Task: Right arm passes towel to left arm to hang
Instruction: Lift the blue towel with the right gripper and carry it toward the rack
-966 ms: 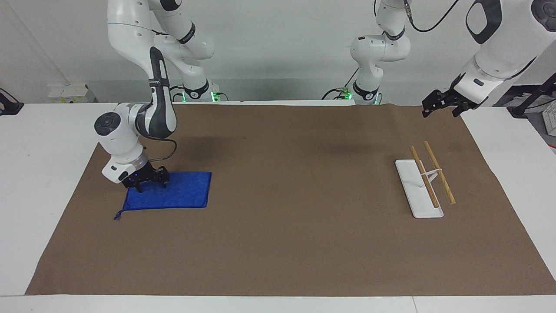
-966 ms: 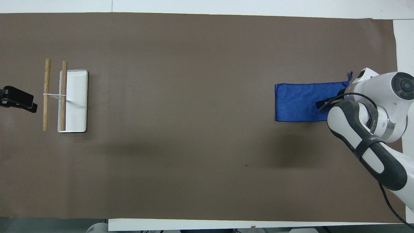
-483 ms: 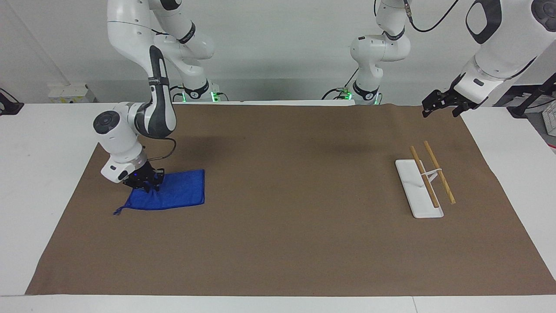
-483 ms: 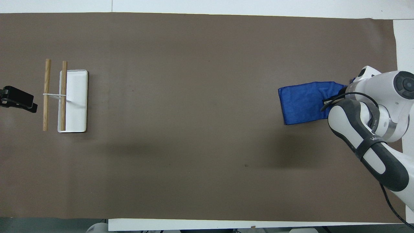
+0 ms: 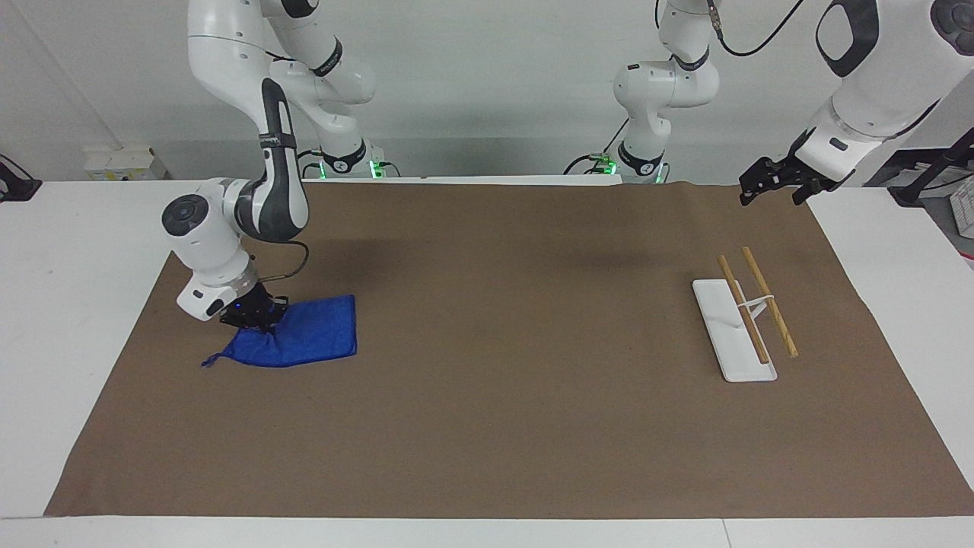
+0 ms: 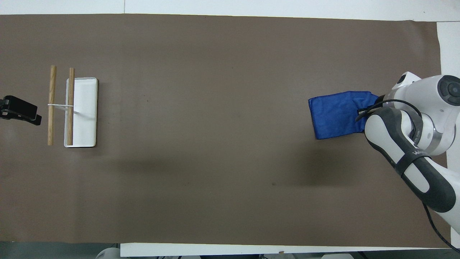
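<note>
A: 1 end of the towel (image 5: 304, 335) sat pinched in our right gripper (image 5: 251, 318), long axis running toward the left arm's end.

B: We saw our left gripper (image 5: 776, 183) waiting, spread, well apart near the rack (image 5: 734, 331).

The right arm folds down low at its end of the table, wrist tilted, and the right gripper (image 5: 255, 320) has its fingers pinched together on the towel (image 5: 308, 339). The left arm waits raised, the left gripper (image 5: 770, 183) hanging in the air, fingers apart.
</note>
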You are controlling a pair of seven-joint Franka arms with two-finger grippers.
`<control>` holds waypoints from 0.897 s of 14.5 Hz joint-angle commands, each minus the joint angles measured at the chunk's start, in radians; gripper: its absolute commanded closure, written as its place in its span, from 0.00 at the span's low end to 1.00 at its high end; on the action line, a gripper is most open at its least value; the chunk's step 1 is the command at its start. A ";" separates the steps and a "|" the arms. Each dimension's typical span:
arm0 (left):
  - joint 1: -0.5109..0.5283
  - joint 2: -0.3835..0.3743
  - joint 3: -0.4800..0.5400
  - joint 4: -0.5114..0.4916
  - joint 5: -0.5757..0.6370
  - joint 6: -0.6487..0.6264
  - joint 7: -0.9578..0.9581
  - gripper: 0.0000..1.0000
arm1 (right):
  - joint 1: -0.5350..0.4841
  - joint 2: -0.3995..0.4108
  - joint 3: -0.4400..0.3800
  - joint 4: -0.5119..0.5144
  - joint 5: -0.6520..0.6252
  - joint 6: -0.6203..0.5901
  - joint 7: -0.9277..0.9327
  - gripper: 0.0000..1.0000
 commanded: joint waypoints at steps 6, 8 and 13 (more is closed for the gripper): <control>0.000 -0.012 0.005 -0.013 -0.009 -0.007 -0.002 0.00 | -0.006 -0.075 0.280 0.236 0.013 -0.394 0.644 1.00; 0.000 -0.012 0.005 -0.013 -0.009 -0.007 -0.002 0.00 | -0.001 -0.073 0.366 0.295 0.013 -0.430 0.859 1.00; 0.004 -0.021 0.008 -0.013 -0.009 -0.031 -0.048 0.00 | 0.036 -0.047 0.536 0.339 0.143 -0.335 1.335 1.00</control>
